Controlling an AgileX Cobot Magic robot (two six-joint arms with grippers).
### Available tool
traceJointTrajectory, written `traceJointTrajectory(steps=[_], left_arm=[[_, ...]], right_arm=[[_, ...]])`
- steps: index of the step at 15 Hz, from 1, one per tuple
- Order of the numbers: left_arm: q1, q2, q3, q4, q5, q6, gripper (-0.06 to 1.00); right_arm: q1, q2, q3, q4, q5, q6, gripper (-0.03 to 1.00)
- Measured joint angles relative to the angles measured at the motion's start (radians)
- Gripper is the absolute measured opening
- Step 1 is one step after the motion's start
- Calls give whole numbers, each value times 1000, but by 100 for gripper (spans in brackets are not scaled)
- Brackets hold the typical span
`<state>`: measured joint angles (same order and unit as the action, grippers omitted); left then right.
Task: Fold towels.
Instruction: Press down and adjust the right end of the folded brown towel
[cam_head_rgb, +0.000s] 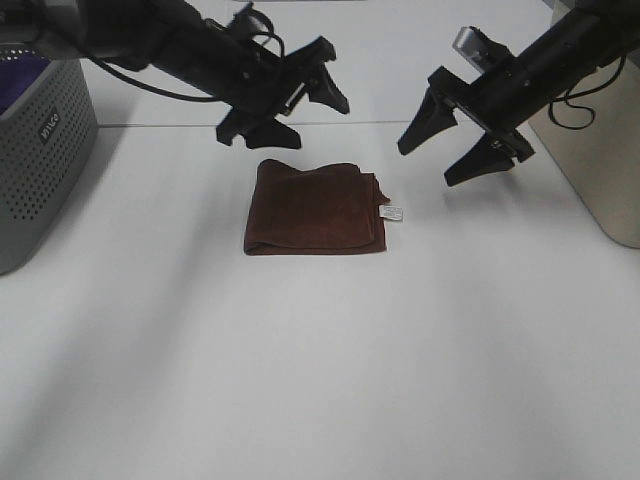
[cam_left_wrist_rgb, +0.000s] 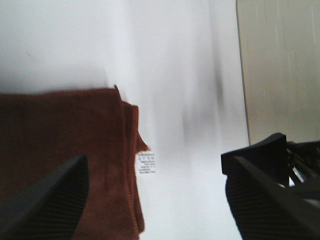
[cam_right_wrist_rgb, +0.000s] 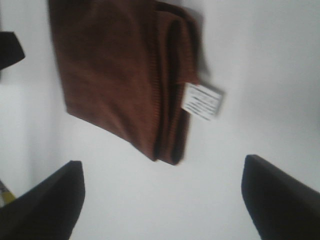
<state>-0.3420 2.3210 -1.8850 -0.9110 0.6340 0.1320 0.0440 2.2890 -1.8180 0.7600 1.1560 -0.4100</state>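
One reddish-brown towel (cam_head_rgb: 315, 207), one white tag (cam_head_rgb: 393, 212), one grey basket (cam_head_rgb: 40, 170), one beige box (cam_head_rgb: 600, 170), and two grippers: left gripper (cam_head_rgb: 320, 125), right gripper (cam_head_rgb: 427, 166).

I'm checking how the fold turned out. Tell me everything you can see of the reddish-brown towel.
The towel is dark reddish-brown, soft matte cloth, folded into a compact rectangle of several layers; stacked edges show along its right side in the high view. A small white printed tag sticks out there. It lies flat on the white table, near the middle. Only the table touches it: the left gripper and right gripper hang open, clear of it.
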Motion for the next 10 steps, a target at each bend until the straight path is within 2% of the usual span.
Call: traceJointTrajectory(steps=[3,5,6,7,9,10], left_arm=[[99,-35,-4,69,48,18,72],[134,-35,-5,113,96,18,72],[155,-34,-5,169,149,18,72],[155,-34,-5,169,149,18,72],[157,-34,-5,196,184,18,72],[157,-34,-5,198,189,18,72]], right_arm=[[69,3,0,176,-39,-82,81],[97,24,0,292,-74,-133,81],[108,79,0,450,-96,-203,81],[108,79,0,450,-96,-203,81],[107,142,0,555,-107,-241,81],[107,186,0,560,-143,-257,81]])
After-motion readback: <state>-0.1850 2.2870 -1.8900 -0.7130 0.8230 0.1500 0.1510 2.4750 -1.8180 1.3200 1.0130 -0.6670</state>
